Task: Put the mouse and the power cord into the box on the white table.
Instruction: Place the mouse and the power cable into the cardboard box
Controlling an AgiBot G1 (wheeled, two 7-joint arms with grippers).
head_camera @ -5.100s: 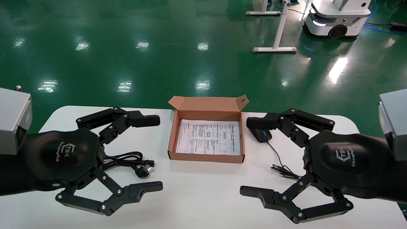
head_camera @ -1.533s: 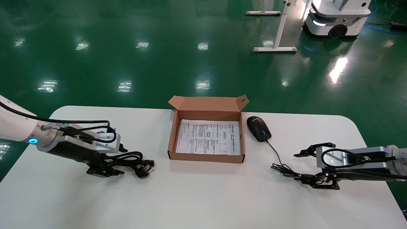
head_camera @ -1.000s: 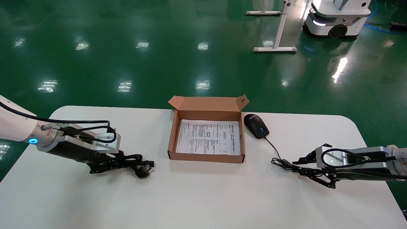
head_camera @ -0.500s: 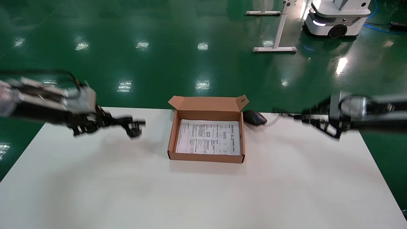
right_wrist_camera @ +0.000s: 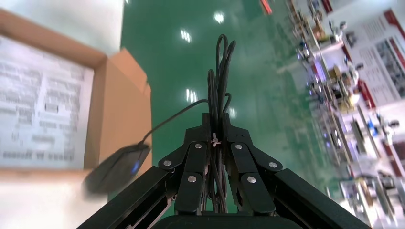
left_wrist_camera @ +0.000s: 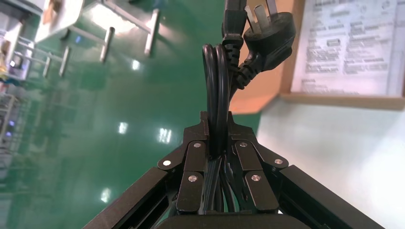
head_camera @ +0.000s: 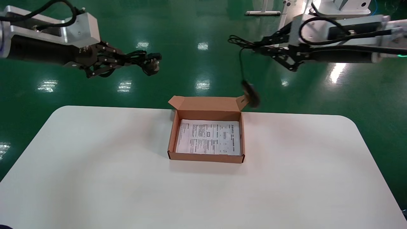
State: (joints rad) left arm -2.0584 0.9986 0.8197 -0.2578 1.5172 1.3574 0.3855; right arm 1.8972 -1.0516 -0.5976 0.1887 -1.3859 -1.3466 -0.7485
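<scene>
**Two loads aloft, the box below and between**

Both my grippers are raised above the far edge of the white table (head_camera: 95,178). My left gripper (head_camera: 106,63) has its fingers clamped on the coiled power cord (head_camera: 136,58), plug pointing toward the middle. My right gripper (head_camera: 273,47) is pinched shut on the bundled thin cable, and the mouse (head_camera: 251,93) dangles from it just beside the far right corner of the box (head_camera: 173,140). The mouse hangs nearer, so my right arm likely goes first, moving leftward and toward me.
</scene>
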